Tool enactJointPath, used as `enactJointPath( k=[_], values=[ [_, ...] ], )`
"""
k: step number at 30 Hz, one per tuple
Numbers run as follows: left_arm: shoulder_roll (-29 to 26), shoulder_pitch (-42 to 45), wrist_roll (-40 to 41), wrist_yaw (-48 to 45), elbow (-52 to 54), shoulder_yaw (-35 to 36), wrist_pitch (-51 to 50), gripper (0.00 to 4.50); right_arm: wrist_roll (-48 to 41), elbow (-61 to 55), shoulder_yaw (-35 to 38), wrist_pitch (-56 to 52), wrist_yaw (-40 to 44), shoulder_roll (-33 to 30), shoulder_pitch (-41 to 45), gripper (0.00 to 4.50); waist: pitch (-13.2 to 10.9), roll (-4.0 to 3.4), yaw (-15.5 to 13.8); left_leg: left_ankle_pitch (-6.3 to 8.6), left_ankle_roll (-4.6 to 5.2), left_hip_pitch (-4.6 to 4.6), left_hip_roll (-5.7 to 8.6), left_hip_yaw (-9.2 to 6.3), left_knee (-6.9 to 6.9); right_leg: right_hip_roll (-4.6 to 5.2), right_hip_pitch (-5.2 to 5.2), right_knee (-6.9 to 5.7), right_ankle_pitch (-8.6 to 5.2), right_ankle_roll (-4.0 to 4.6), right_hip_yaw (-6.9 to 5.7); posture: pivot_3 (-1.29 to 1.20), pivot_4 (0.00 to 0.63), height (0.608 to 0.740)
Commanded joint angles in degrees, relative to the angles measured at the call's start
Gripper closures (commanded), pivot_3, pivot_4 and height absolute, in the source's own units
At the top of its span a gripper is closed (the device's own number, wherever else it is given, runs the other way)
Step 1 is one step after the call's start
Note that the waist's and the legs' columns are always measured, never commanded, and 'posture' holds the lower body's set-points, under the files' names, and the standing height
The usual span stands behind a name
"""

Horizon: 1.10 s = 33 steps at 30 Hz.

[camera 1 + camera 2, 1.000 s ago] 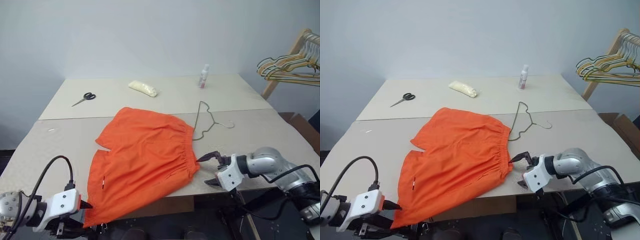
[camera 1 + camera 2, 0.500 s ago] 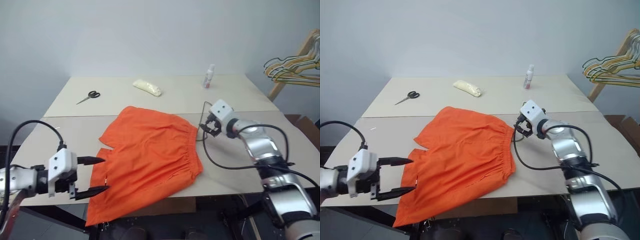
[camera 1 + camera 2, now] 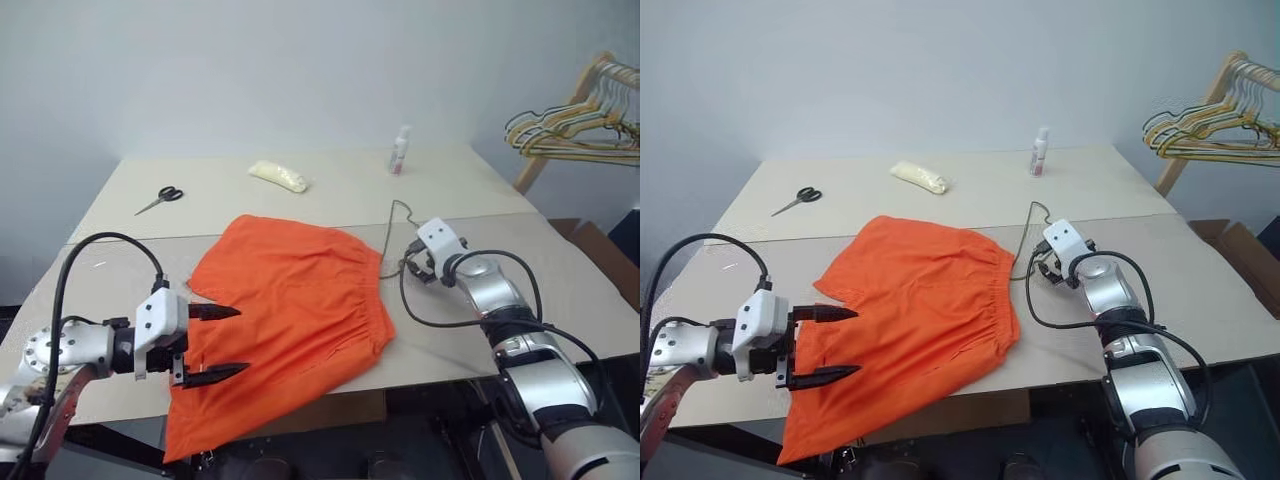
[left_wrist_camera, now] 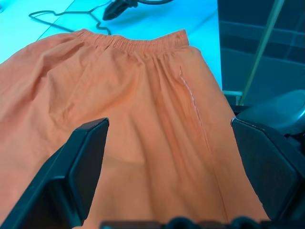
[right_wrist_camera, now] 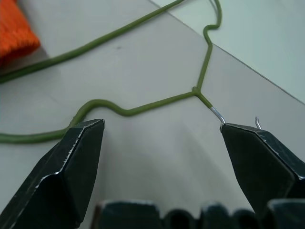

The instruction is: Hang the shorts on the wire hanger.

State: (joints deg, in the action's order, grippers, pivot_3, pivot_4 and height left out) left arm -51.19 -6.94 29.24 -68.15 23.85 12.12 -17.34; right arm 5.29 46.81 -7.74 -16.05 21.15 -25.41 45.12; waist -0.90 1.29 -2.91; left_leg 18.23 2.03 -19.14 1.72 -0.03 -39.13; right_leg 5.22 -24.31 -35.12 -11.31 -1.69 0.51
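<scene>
- 2 pincers stand wide apart at the fingers and hold nothing.
- Orange shorts point(image 3: 290, 315) lie flat at the middle of the desk point(image 3: 560, 270), one leg hanging over the 6 o'clock edge.
- Left pincer point(image 3: 215, 343) hovers over the shorts' 8 o'clock side.
- Wire hanger point(image 3: 392, 235) lies just beside the waistband at 2 o'clock.
- Right pincer point(image 5: 162, 157) straddles the hanger's neck near its hook.
- Scissors point(image 3: 160, 198), a pale packet point(image 3: 279, 176) and a small bottle point(image 3: 400, 150) lie toward 12 o'clock.

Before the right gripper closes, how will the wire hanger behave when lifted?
The hanger is thin wire, so probably light and a little springy. It lies flat on the table, so the fingers may push it sideways. One end reaches the shorts, so it could catch there.
</scene>
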Motion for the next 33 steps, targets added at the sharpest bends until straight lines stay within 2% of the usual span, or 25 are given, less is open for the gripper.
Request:
enactJointPath(
  k=[1,11,20,26,33],
  values=[
    [0.2,1.4,-0.3,0.2,0.0,-0.7,1.2,0.05,-0.4,-1.8,1.3,1.2,1.1,0.4,2.9,0.00,0.0,0.00,0.3,0.00,0.00,0.00,0.00,0.00,0.00,0.00,-0.01,0.00,0.00,0.00,0.00,0.17,0.000,0.740],
    [1.7,2.1,0.0,0.6,0.9,-2.4,1.4,0.05,0.7,-0.2,-0.3,3.5,5.1,2.5,2.7,0.00,0.0,-0.02,0.6,0.00,-0.01,-0.02,0.00,-0.01,0.01,0.02,-0.03,0.01,0.00,0.00,0.00,0.18,0.000,0.740],
    [1.7,2.3,-1.7,0.8,0.8,-4.4,2.2,0.05,6.1,5.4,-3.2,1.6,1.6,2.8,3.5,0.00,0.0,-0.04,0.4,-0.02,-0.03,0.00,0.02,-0.01,0.01,0.03,-0.02,0.00,0.00,0.00,0.01,0.19,0.000,0.740],
    [1.7,2.2,-2.3,0.5,0.3,-4.4,2.6,0.05,6.1,-4.7,-3.1,-3.3,7.8,-2.7,-3.5,0.00,0.0,-0.05,-0.8,0.00,0.00,-0.05,0.07,-0.09,0.01,0.08,0.01,0.05,0.00,-0.01,-0.06,0.19,0.000,0.740],
    [1.3,2.5,-3.1,0.0,-0.4,-5.1,3.4,0.05,5.1,-23.6,-1.8,-10.9,15.9,-12.8,-14.8,0.00,0.0,-0.05,-1.8,0.09,0.16,-0.01,0.15,-0.09,0.00,0.15,0.14,0.13,-0.01,-0.03,-0.08,0.17,0.000,0.740]
  ],
)
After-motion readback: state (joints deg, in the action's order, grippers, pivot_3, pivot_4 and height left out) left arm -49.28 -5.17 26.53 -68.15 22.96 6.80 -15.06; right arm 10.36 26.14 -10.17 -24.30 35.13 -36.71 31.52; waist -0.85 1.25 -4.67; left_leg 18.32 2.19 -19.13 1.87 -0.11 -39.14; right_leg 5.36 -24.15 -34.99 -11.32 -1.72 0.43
